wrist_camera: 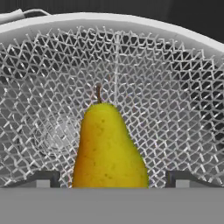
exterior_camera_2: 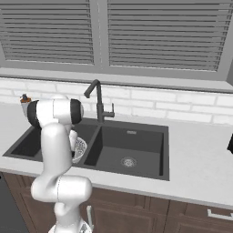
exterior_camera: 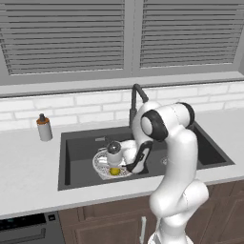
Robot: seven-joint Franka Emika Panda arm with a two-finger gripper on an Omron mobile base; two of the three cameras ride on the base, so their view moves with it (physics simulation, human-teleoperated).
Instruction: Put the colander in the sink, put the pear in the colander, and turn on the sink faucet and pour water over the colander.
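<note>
This was a home kitchen. A dark double-basin sink (exterior_camera: pixel 76 152) sat sunk into a pale bench (exterior_camera: pixel 28 176), with a tall dark sink faucet (exterior_camera: pixel 135 102) at its far edge. White brick tiling (exterior_camera: pixel 71 107) ran along the far wall under a wide window closed by grey slatted blinds (exterior_camera: pixel 66 38). Brown wooden cabinet doors (exterior_camera_2: pixel 136 214) stood below the bench, a soap bottle (exterior_camera: pixel 44 127) stood at the far left, and a dark appliance (exterior_camera: pixel 26 228) sat at the near left.
</note>
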